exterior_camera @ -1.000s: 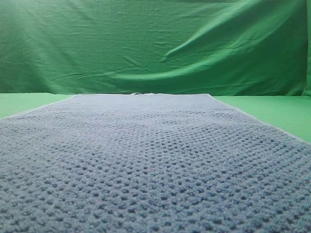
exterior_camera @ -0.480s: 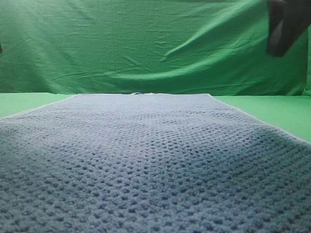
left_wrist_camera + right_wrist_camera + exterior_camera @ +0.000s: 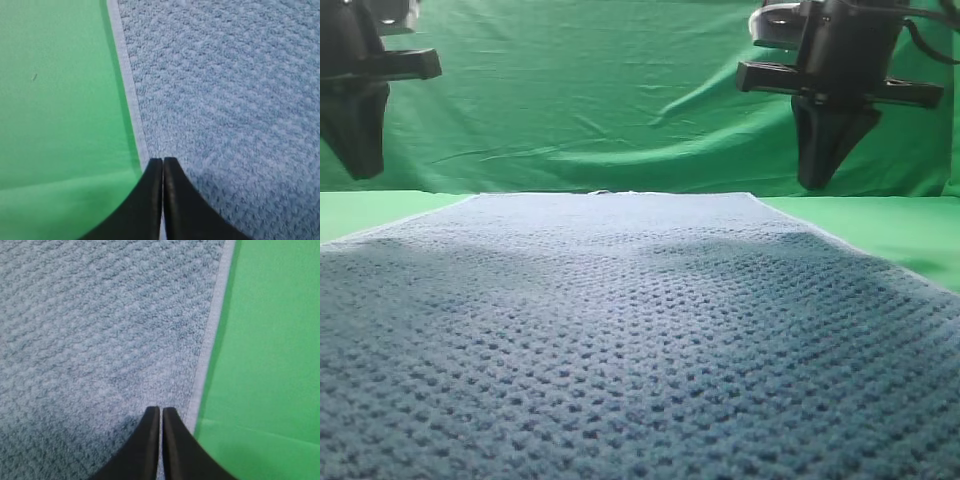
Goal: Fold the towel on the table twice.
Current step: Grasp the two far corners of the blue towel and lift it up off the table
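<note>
- The towel [image 3: 640,330] lies flat and spread out on the table [image 3: 880,225]. No fold is made yet.
- The left gripper [image 3: 162,161] hangs over the towel's left edge, jaws pressed together, holding nothing.
- The right gripper [image 3: 161,410] hangs over the towel's right edge, also pressed together and holding nothing.
- Next, I think both must open, go down and pinch the towel's edges.
</note>
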You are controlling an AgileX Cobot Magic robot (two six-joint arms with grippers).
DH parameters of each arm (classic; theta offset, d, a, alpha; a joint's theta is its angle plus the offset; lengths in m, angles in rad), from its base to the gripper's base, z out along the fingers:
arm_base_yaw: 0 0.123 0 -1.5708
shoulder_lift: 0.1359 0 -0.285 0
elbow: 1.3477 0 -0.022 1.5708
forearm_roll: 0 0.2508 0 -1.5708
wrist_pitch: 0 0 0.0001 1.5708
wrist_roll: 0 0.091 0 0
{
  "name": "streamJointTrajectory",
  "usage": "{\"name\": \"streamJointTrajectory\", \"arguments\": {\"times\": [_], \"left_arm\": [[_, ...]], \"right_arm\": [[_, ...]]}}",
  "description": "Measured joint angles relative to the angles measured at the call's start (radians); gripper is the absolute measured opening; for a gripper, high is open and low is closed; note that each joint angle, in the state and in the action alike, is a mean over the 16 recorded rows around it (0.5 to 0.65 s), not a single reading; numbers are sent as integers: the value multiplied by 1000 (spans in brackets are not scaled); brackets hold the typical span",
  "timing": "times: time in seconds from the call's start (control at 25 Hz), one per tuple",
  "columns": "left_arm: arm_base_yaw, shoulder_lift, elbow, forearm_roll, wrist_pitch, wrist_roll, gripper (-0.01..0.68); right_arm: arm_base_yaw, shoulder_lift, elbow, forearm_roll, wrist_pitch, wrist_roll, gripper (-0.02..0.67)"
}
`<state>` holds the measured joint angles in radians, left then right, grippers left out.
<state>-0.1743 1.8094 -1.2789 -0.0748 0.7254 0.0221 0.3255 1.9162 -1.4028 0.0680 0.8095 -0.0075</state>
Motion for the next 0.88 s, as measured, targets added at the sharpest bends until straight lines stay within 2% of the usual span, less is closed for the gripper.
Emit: {"name": "streamJointTrajectory", "arguments": {"times": [0.16,0.6,0.76,0.88], "left_arm": [[-1,44,-30,2,-10,-11,95],[-1,84,-45,-24,-39,-17,526],[-1,90,-46,-28,-50,-20,624],[-1,104,-47,-27,-57,-22,638]], "right_arm": [[3,46,-39,-2,3,-18,106],[3,101,-61,-1,-6,-81,532],[3,120,-62,0,-15,-91,615],[3,135,-63,0,-22,-92,625]]}}
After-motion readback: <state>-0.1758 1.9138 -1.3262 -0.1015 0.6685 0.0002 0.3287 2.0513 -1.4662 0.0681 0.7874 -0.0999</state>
